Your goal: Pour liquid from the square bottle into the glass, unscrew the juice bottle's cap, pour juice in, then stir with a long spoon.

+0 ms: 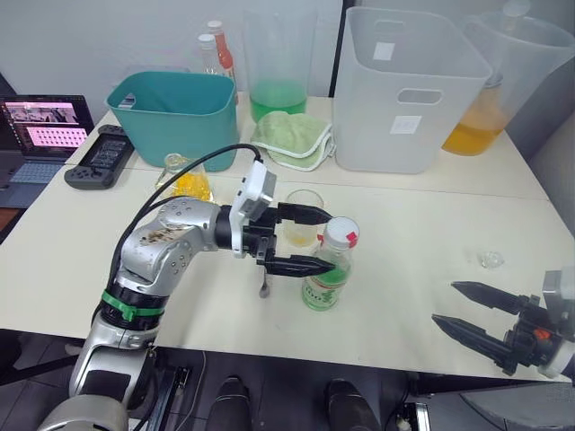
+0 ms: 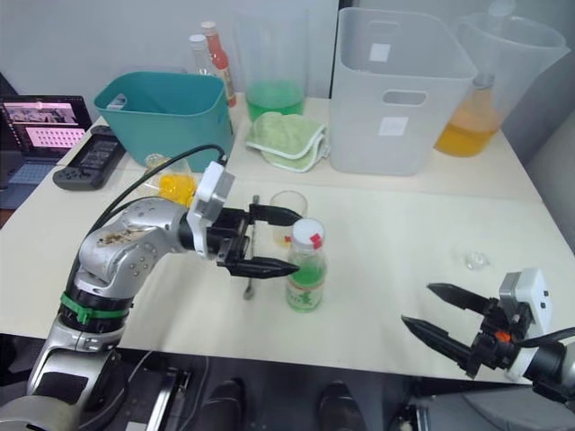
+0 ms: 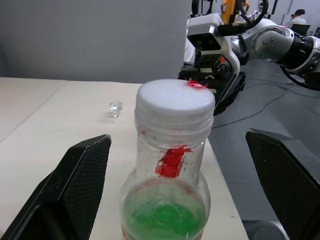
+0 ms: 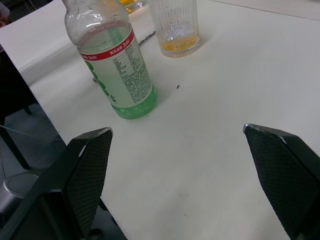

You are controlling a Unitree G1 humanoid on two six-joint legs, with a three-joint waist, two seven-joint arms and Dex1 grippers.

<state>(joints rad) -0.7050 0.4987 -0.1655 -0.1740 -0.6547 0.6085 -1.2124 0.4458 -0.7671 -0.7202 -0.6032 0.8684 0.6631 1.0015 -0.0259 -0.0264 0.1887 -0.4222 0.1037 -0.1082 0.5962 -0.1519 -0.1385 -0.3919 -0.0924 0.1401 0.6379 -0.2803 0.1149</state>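
One of the four steps looks done: the ribbed clear glass [image 1: 304,218] near the middle of the white table [image 1: 422,269] already holds a shallow layer of amber liquid, which suggests the pour from the square bottle has been made. What appears to be that bottle, a squat clear flask with yellow contents [image 1: 187,180], stands apart by the teal plastic bin [image 1: 175,109]. The clear plastic juice bottle with green liquid and a white cap [image 1: 329,266] stands upright just in front of the glass, its cap marked with red and seemingly fully screwed on, so unscrewing is the step in hand. The left gripper [image 1: 301,241] reaches in at neck height with its black fingers spread either side of the bottle, not closed on it; the left wrist view shows clear gaps on both sides. The right gripper [image 1: 481,312] hangs wide open near the table's front edge, well apart from the bottle and holding nothing. A long metal spoon [image 2: 251,260] lies on the table beside the glass, untouched. Cap removal, the juice pour and stirring all remain.
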